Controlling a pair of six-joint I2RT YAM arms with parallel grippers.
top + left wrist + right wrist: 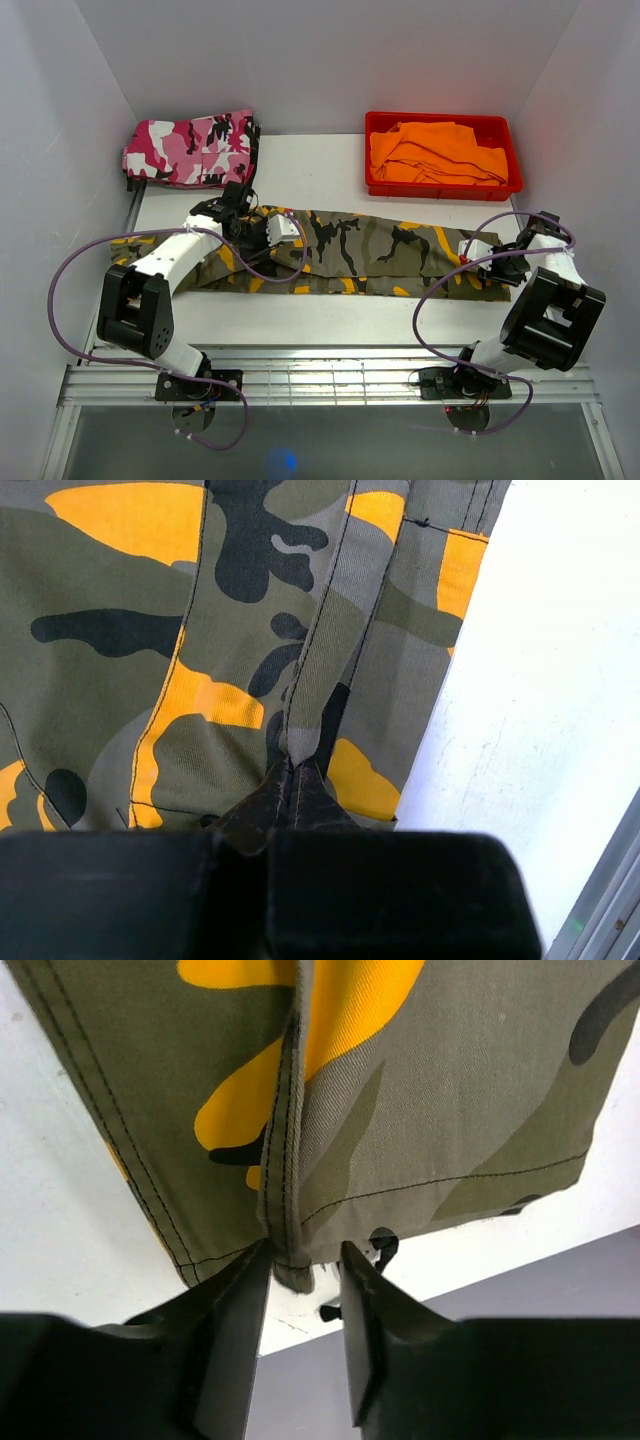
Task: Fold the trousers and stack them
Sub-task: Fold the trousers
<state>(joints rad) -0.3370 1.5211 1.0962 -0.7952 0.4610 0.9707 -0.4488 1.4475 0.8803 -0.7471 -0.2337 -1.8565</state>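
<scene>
Green, black and yellow camouflage trousers (pixel 370 250) lie stretched flat across the middle of the table, left to right. My left gripper (pixel 268 240) is raised over their left part. In the left wrist view it (pixel 293 775) is shut on a pinched ridge of the fabric (pixel 200 680) near a hem. My right gripper (pixel 472 267) is at the trousers' right end. In the right wrist view it (pixel 305 1260) is open, its fingers either side of a seam fold at the hem (pixel 290 1260). The fold touches the left finger only.
A folded pink camouflage pair (pixel 190 150) lies at the back left corner. A red bin (pixel 440 190) holding orange cloth (pixel 435 155) stands at the back right. Bare white table (pixel 320 170) shows behind the trousers and in front of them. White walls enclose the table.
</scene>
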